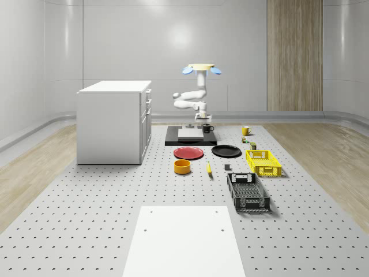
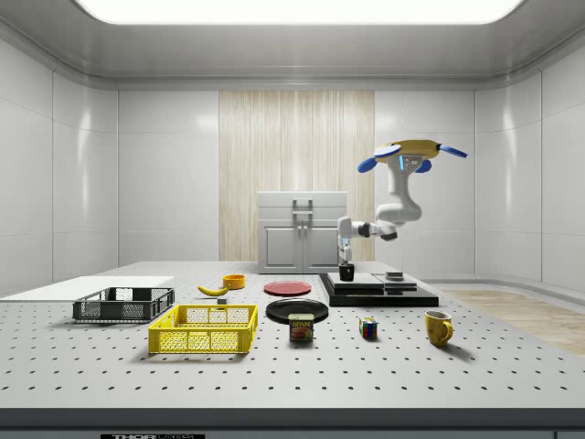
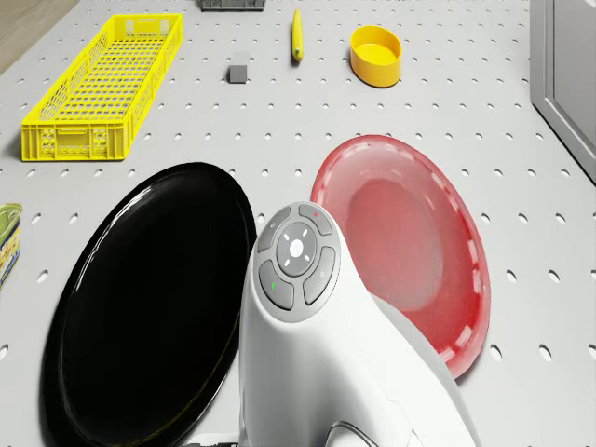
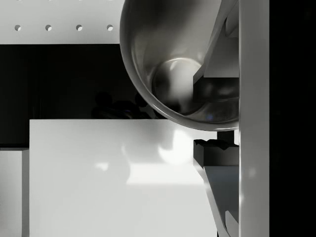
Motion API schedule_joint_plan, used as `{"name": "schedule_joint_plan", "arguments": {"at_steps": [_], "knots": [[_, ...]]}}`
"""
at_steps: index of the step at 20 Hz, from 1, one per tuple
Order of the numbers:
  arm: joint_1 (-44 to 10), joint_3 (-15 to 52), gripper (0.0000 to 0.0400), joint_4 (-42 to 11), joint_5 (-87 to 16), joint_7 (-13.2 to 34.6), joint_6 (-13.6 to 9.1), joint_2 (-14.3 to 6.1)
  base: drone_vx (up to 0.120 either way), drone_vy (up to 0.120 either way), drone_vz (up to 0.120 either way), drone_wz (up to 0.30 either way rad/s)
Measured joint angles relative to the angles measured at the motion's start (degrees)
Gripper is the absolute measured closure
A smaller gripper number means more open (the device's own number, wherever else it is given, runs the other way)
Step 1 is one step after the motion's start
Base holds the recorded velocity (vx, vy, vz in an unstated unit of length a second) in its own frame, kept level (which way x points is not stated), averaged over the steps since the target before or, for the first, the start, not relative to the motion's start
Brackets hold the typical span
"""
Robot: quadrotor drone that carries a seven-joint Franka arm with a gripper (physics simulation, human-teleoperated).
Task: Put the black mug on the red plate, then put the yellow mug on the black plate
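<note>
Two mugs, two plates and two crates: the hovering drone (image 1: 201, 68) lowers its gripper (image 1: 205, 119), fingers open across the rim of the black mug (image 1: 207, 128) on the dark platform (image 1: 191, 137); yellow mug (image 1: 245, 130) stands apart, red plate (image 1: 188, 152), black plate (image 1: 226, 151), yellow crate (image 1: 263, 162) and black crate (image 1: 248, 192) empty.

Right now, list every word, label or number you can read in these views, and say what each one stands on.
"SPAM": on the can standing on the table in front of the black plate in the side view.
Lettering on the dark strip along the table's front edge: cut off, unreadable.
Nothing else carries readable text.
</note>
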Motion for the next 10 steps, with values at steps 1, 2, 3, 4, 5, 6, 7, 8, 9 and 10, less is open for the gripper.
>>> {"name": "schedule_joint_plan", "arguments": {"at_steps": [1,2,3,4,5,6,7,8,9,10], "knots": [[0.0,0.0,0.0290,0.0,0.0,0.0,0.1,-0.1,0.120,-0.120,0.000,0.000],[-0.1,0.0,0.0290,0.0,0.1,0.1,0.2,-0.2,0.120,-0.120,0.000,0.000],[-0.1,0.1,0.0290,0.0,0.1,0.1,0.3,-0.3,0.120,-0.120,0.000,0.000],[-0.2,0.1,0.0290,0.0,0.2,0.1,0.3,-0.4,0.120,-0.120,0.000,0.000],[-0.2,0.1,0.0290,0.0,0.2,0.2,0.4,-0.4,0.120,-0.120,0.000,0.000],[-0.2,0.1,0.0290,0.0,0.3,0.2,0.5,-0.5,0.120,-0.120,0.000,0.000],[-0.3,0.1,0.0290,0.1,0.3,0.2,0.6,-0.6,0.120,-0.120,0.000,0.000],[-0.3,0.1,0.0290,0.1,0.3,0.2,0.7,-0.7,0.120,-0.120,0.000,0.000],[-0.3,0.1,0.0290,0.1,0.4,0.3,0.7,-0.8,0.120,-0.120,0.000,0.000],[-0.4,0.2,0.0290,0.1,0.4,0.3,0.8,-0.9,0.120,-0.120,0.000,0.000]]}}
